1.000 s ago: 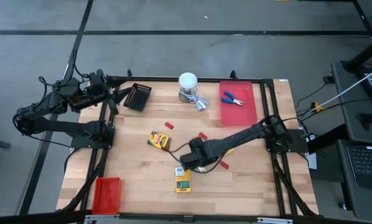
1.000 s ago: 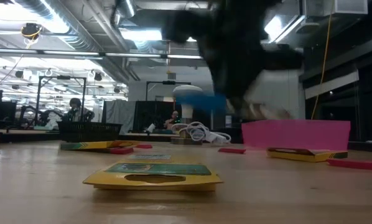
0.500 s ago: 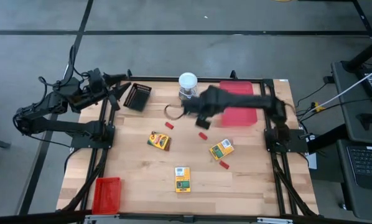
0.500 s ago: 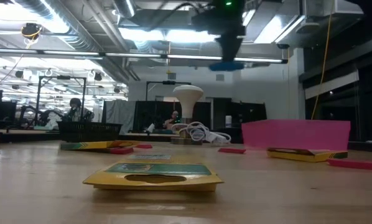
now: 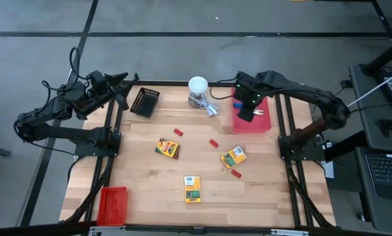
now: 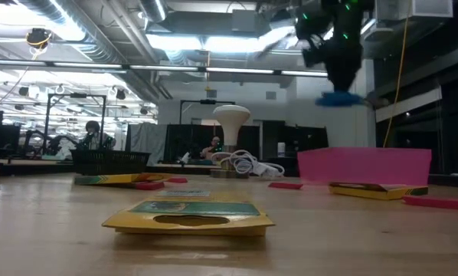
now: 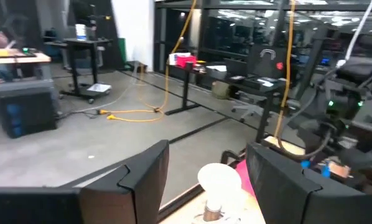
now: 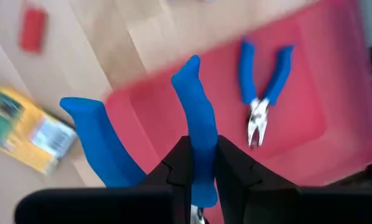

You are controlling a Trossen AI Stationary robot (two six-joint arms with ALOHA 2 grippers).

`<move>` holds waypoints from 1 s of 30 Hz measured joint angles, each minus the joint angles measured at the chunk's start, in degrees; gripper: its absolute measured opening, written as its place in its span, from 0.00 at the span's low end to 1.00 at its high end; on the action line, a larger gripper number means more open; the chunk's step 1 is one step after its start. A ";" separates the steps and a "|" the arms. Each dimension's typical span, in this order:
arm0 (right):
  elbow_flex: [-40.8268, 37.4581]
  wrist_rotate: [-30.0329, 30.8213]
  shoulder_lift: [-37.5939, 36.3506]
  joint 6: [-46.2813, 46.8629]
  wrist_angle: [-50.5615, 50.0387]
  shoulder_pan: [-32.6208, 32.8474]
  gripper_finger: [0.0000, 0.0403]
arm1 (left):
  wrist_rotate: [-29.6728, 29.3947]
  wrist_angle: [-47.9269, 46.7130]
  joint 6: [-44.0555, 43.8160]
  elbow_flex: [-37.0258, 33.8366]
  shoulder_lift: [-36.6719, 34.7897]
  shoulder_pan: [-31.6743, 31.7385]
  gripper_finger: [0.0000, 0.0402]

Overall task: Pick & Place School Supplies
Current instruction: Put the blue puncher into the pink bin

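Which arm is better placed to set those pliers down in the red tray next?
The right. Its tool is shut on the blue-handled pliers above the red tray, where another pair of pliers lies. The left tool sits at the table's far-left corner, holding nothing.

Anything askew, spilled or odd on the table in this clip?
Mostly loose clutter: three printed crayon boxes lie at different angles, small red blocks are scattered between them. The right hand holds blue-handled pliers by one handle over the pink tray, the other handle splayed.
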 joint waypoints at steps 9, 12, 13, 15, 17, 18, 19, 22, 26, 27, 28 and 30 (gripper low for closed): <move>-15.94 -0.78 -0.66 -3.39 11.75 -4.19 0.11 | -3.62 3.95 -0.38 0.02 3.05 0.00 0.52; -17.29 -0.78 -0.66 -0.26 16.68 -6.16 0.11 | -3.64 5.03 -0.88 0.00 4.36 0.00 0.52; -17.54 -0.69 -0.66 0.75 17.76 -6.97 0.11 | -3.66 5.84 -0.94 0.02 4.91 0.00 0.52; -17.80 -0.35 -0.56 1.73 18.92 -8.28 0.11 | -3.72 6.24 -1.07 0.02 5.90 0.00 0.52; -17.86 -0.29 -0.07 1.95 19.21 -9.14 0.11 | -3.72 7.26 -1.09 0.02 6.88 0.00 0.52; -17.92 -0.46 0.07 1.92 19.12 -9.54 0.11 | -3.70 7.49 -1.09 0.01 7.29 0.00 0.52; -17.92 -1.19 0.17 1.55 19.25 -9.81 0.11 | -3.70 7.74 -1.09 0.00 7.71 0.00 0.52; -17.92 -2.95 0.30 0.61 20.31 -10.38 0.11 | -3.69 8.67 -1.05 0.00 8.44 0.00 0.52; -17.92 -3.04 0.33 -2.04 20.26 -10.54 0.11 | -3.68 8.66 -1.05 0.00 8.70 0.00 0.52; -17.92 -3.20 0.33 -2.94 20.28 -10.70 0.11 | -3.68 8.69 -1.05 0.00 8.66 0.00 0.52; -17.96 -3.14 0.33 -3.54 20.30 -10.84 0.11 | -3.68 8.68 -1.01 0.00 8.54 0.00 0.52; -18.48 -3.36 0.33 -4.93 21.14 -10.98 0.11 | -3.73 8.68 -0.98 0.00 8.22 0.00 0.52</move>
